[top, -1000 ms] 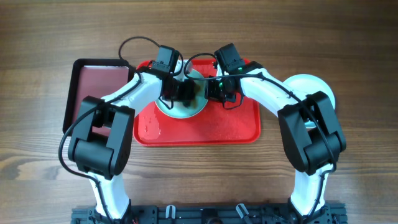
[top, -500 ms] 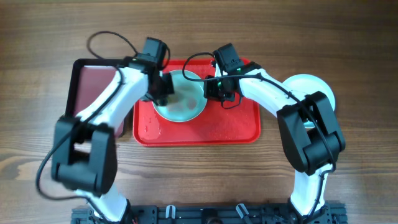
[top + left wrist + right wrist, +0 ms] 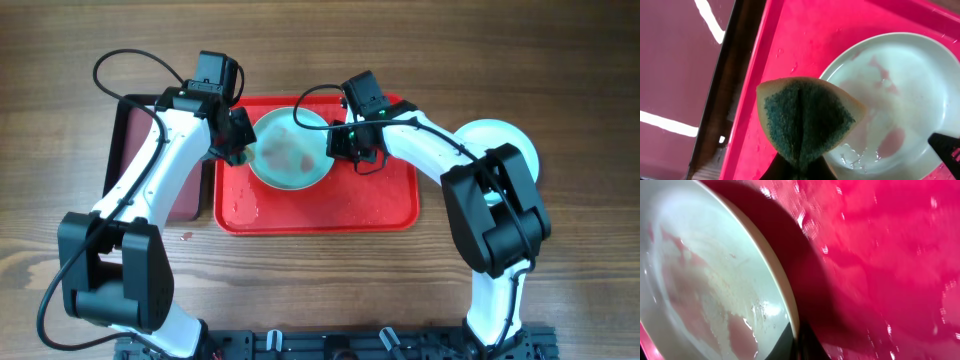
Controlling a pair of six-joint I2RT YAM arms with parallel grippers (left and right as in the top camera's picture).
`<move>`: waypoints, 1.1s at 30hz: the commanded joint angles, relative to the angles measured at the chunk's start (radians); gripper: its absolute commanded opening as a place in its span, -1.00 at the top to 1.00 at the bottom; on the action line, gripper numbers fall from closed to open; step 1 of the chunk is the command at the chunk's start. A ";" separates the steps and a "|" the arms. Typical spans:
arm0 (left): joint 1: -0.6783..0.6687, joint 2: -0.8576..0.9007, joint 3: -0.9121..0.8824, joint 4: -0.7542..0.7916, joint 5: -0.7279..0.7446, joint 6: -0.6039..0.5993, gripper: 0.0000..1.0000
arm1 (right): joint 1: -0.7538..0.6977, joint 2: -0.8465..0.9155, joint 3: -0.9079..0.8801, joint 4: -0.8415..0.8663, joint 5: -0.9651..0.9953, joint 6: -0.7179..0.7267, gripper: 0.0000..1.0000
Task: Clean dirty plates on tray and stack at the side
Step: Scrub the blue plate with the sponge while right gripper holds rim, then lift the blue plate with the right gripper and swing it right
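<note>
Left gripper (image 3: pixel 236 143): we see its jaws clamped on a folded green scouring sponge (image 3: pixel 807 120)
Right gripper (image 3: pixel 338 143): jaws pinch the turquoise plate (image 3: pixel 290 152) by its rim
Tray (image 3: pixel 372 205): red, wet, under the plate

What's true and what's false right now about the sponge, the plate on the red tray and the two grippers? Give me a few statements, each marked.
1. The left gripper holds a sponge. True.
2. The sponge is pressed onto the plate. False: it is held off to the plate's left, over the left edge of the red tray.
3. The plate is wiped clean. False: reddish smears show on it.
4. The right gripper pinches the plate's rim. True.
5. A pale plate lies off the red tray, on the right. True.
</note>
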 commanded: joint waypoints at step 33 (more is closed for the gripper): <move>0.002 -0.007 -0.051 0.002 0.029 -0.014 0.92 | 0.531 -0.368 -0.002 -0.326 1.835 -0.187 0.92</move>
